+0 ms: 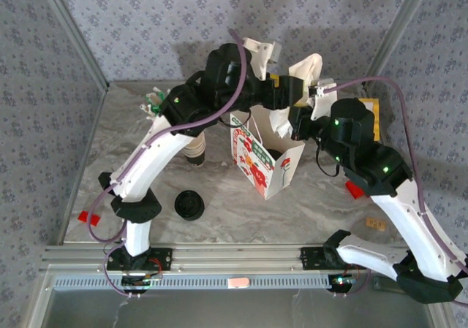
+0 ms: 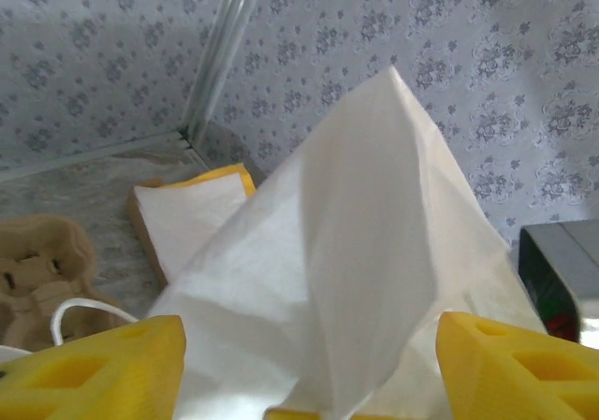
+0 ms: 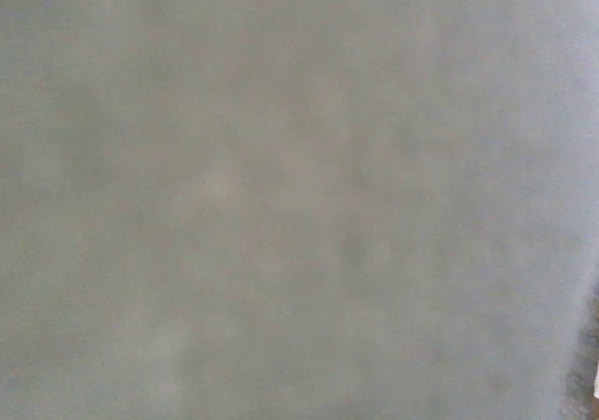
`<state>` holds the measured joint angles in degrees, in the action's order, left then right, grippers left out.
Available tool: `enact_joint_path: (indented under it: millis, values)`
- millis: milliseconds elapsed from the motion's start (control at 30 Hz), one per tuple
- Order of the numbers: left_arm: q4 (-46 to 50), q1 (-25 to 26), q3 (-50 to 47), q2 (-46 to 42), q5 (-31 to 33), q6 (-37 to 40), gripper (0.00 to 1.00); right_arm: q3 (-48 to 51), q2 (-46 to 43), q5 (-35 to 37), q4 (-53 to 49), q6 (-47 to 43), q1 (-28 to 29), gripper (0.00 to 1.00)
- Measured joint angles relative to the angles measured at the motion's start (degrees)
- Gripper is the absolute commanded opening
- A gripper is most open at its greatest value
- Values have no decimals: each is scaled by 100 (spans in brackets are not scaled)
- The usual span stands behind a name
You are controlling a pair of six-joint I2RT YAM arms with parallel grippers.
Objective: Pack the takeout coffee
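While left gripper (image 2: 309, 345) gapes, red-printed bag (image 1: 254, 161), lettering unreadable

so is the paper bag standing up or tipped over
Upright: the paper bag stands on the table with its mouth open upward, seen from above.

Matt printed paper bag (image 1: 254, 161), smooth marbled table (image 1: 219, 222)

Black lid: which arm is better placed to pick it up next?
Left, probably: the black lid lies by its base and the left hand is open. Right hand is shut, across the paper bag from it.
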<state>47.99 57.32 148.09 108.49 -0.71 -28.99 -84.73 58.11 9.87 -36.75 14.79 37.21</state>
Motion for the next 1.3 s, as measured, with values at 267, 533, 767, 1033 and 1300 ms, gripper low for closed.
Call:
enact_joint_path:
  millis: [267,533,767,1033,1300]
  values:
    - [-225,-514,-1508,-1613,140,546,76,-844,168,-1561,-734,-2,-798,5]
    - [-975,-1891,-4190,-3305,-170,166,76,-1563,1097,-2994,-1161,-214,-1147,5]
    - [-1215,-2087,-5005,-3410,-437,-74,76,-1672,1742,-3180,-1344,-643,-1272,4]
    - [-1392,-2293,-5101,-3445,-662,-173,76,-1716,1803,-3178,-1294,-811,-1399,5]
    - [-1532,-2321,-5174,-3506,-769,-264,76,-1102,1843,-2892,-752,-866,-1351,7]
